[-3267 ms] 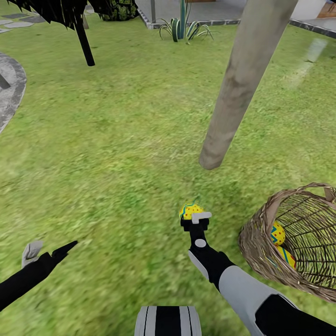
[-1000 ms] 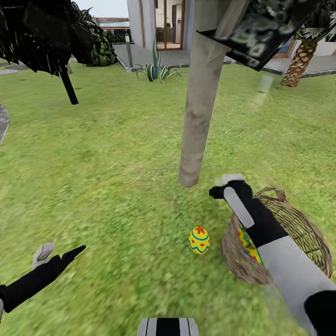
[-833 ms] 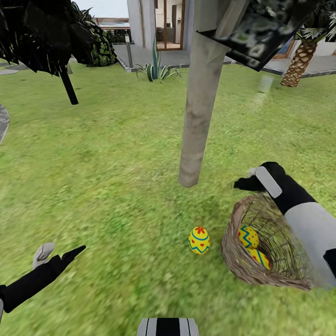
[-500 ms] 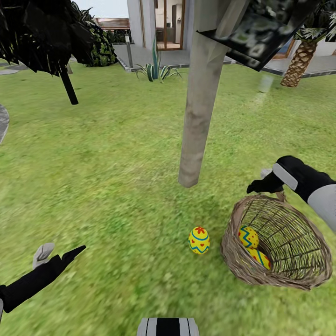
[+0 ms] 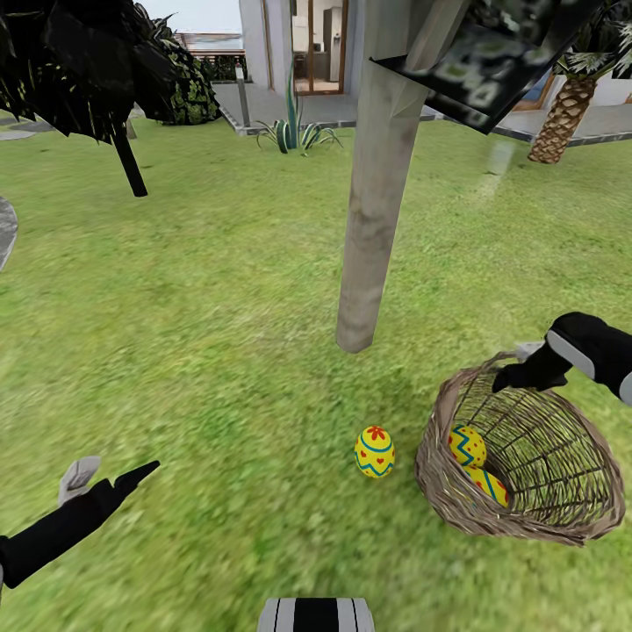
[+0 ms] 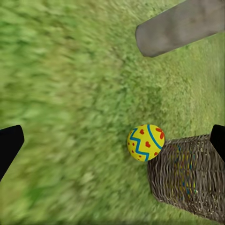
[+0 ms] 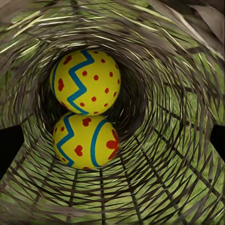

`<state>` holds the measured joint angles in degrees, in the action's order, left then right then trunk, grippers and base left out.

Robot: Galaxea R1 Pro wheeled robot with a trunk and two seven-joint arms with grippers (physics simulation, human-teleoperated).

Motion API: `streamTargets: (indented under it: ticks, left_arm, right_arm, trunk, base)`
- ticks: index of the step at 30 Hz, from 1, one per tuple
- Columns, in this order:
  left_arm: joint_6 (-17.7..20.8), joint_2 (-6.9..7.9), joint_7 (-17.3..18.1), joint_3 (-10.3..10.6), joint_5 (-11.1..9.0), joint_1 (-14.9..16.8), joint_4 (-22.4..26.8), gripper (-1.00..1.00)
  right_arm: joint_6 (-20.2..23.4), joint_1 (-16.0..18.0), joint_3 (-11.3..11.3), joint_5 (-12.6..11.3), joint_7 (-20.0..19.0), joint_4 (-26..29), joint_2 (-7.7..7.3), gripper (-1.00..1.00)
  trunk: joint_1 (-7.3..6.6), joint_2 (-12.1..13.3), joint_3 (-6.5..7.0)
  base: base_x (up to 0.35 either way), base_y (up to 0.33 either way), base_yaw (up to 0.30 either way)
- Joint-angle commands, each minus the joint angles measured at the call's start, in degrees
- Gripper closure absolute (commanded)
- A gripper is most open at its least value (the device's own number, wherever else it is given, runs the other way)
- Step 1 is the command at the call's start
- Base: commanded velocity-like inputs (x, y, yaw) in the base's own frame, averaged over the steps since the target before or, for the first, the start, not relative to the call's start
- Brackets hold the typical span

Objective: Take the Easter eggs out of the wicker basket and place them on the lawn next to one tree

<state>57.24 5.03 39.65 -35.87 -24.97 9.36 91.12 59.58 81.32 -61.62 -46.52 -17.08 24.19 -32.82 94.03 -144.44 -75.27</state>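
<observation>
My right pincer hangs at the far rim of the wicker basket with its fingers spread wide and empty, looking down the basket's mouth at two Easter eggs touching each other at the bottom. My left pincer is also spread wide and empty, low over the lawn well apart from the basket. The third egg stands on the grass just beside the basket, near the foot of the tree
</observation>
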Motion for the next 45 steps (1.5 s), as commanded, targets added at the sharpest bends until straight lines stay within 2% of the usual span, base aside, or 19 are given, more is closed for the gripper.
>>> streamTargets:
  ticks: [1,7,12,19,39,45]
  left_arm:
    - [0.24,0.03,0.34,-0.14,0.19,0.04,0.02,-1.0]
    - [0.51,0.36,0.16,-0.87,0.1,0.04,0.02,-1.0]
    - [0.63,0.47,-0.03,-1.41,0.1,0.04,0.08,-1.0]
    - [0.68,1.16,-0.1,-1.48,0.03,0.04,0.36,-1.0]
    - [0.68,1.21,-0.1,-1.57,0.01,0.04,0.46,-1.0]
    - [0.68,1.21,-0.1,-1.57,0.01,0.04,0.46,-1.0]
  right_arm:
    - [-0.02,0.07,-0.43,0.51,-1.07,-0.09,-0.32,-1.0]
    - [-0.31,0.02,-0.69,0.57,-2.24,-0.28,-1.86,-1.0]
    - [-0.34,-0.18,-1.19,0.64,-3.35,-0.27,-1.97,-1.0]
    - [-0.59,-0.53,-1.4,0.73,-3.64,-0.2,-1.95,-1.0]
    - [-2.1,-1.26,-1.66,0.82,-3.57,-0.21,-1.64,-1.0]
    - [-2.17,-2.49,-1.6,0.93,-3.57,-0.28,-1.71,-1.0]
  trunk:
    - [-0.01,-0.02,-0.05]
    - [-0.01,-0.02,-0.05]
    - [-0.01,-0.02,-0.05]
    - [0.17,-0.11,-1.6]
    - [0.69,-0.38,-6.03]
    - [0.84,-0.46,-7.36]
  base:
    - [0.0,0.0,0.0]
    - [0.0,0.0,0.0]
    - [0.0,0.0,0.0]
    - [0.0,0.0,0.0]
    - [0.0,0.0,0.0]
    - [0.0,0.0,0.0]
